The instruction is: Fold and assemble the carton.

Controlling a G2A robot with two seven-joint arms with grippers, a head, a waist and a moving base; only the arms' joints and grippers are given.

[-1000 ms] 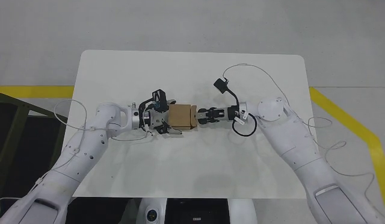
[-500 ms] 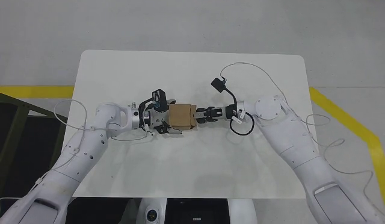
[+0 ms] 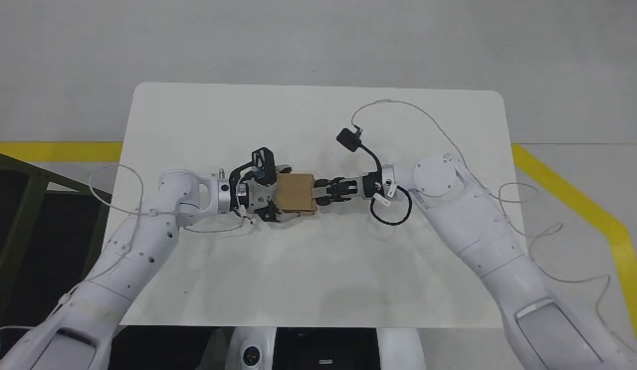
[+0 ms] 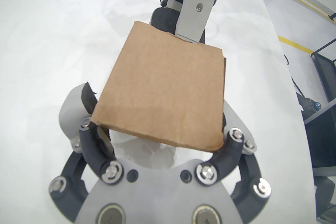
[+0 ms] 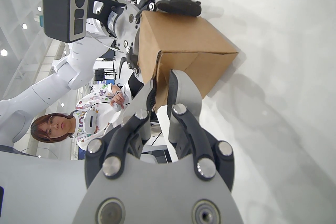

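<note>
Lying lengthwise arm-to-arm, carton (image 3: 297,192) straddled by open left end effector (image 3: 277,195), pinched opposite by right end effector (image 3: 319,193).

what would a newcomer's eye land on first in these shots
The brown cardboard carton at the middle of the white table stands out first, caught between the two arms. The left pincer stands open around one end, while the right pincer pinches a ragged cardboard edge at the opposite end.
</note>
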